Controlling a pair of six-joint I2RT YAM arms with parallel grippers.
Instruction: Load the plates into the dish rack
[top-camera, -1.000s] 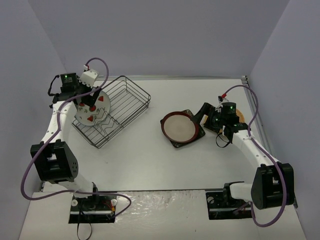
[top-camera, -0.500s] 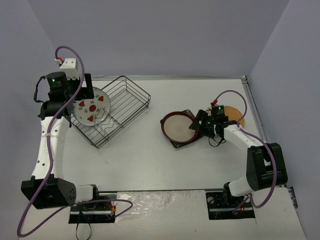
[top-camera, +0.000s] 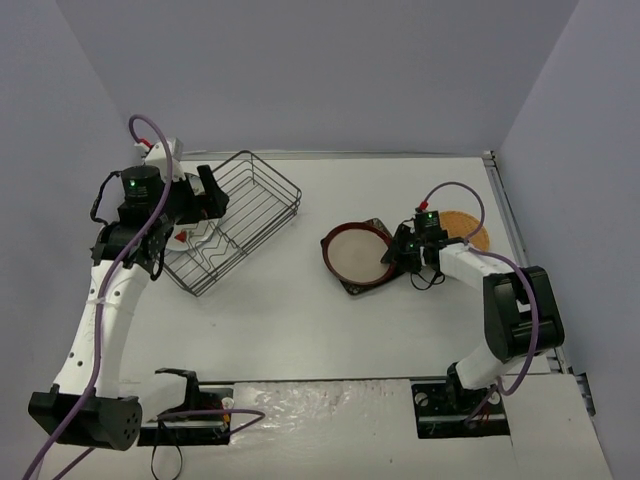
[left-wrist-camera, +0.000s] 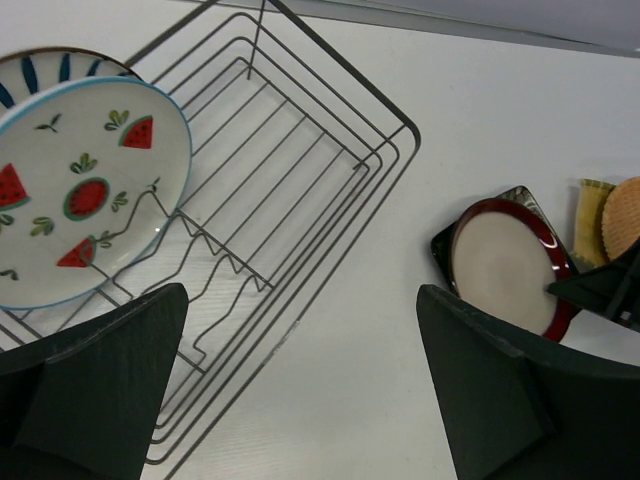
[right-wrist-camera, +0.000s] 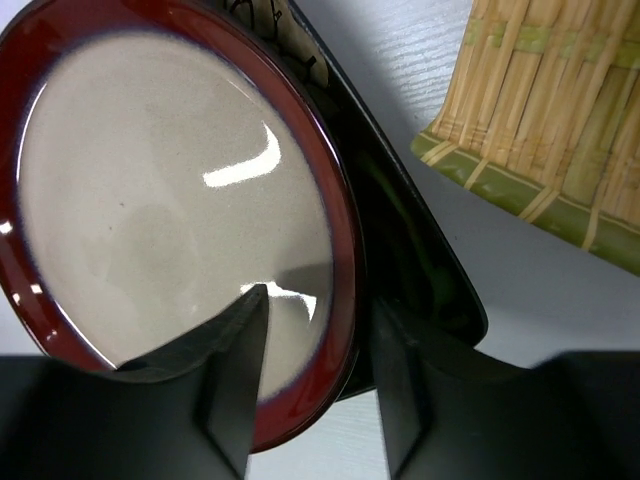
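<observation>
1. The red-brown-rimmed plate (top-camera: 356, 254) lies flat at mid-frame in the top view, stacked on the dark square plate (right-wrist-camera: 418, 275).
2. My right gripper (right-wrist-camera: 320, 305) is at its right edge with the fingers apart. One is over the pale face and one is outside, with the rim running up the gap. I'd say it's not pinched yet.
3. The dish rack (left-wrist-camera: 412, 140) is well off to the upper left. The left gripper (left-wrist-camera: 300, 300) hovers there, spread wide and empty, so the right arm's nearer.
</observation>
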